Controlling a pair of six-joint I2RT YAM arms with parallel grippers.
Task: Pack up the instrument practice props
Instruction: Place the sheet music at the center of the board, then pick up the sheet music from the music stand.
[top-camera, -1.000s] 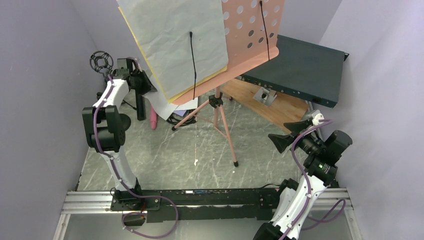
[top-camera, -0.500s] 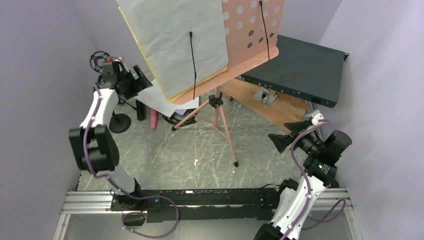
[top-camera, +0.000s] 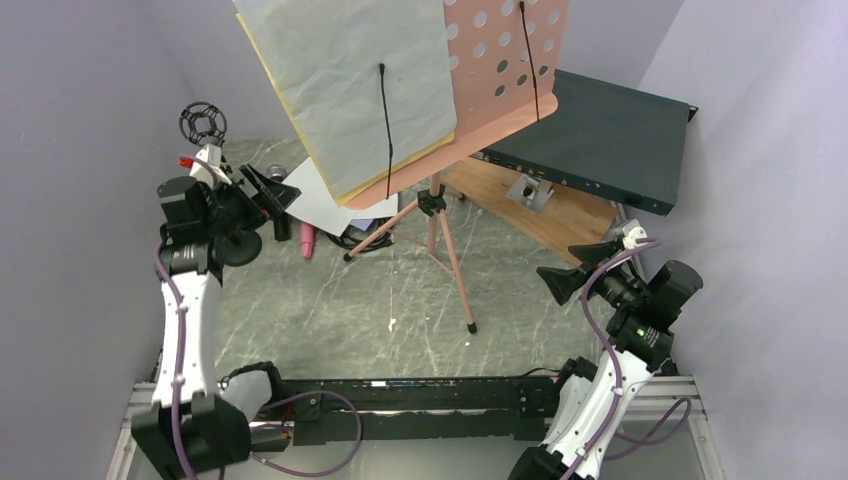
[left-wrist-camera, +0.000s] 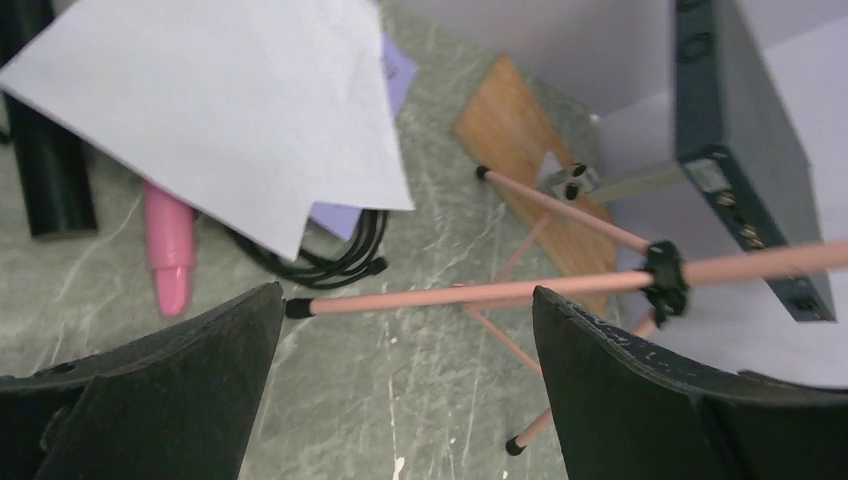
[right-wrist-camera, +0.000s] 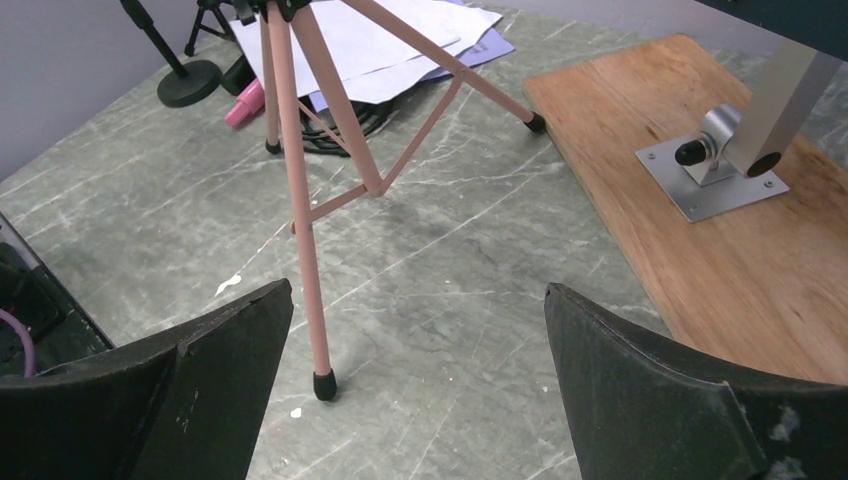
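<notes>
Left gripper (left-wrist-camera: 405, 296) has spread wide and drawn back, holding nothing; right gripper (right-wrist-camera: 418, 290) stays wide apart.

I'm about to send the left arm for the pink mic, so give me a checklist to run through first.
1. Left gripper open and empty: ok.
2. Pink mic visible: ok, though a white page covers its upper end.
3. Mic free of the cable: cannot tell; the coil lies close beside it.
4. Approach clear: not ok; a tripod leg ends right by the mic.
5. Right gripper open, touching nothing: ok.
</notes>
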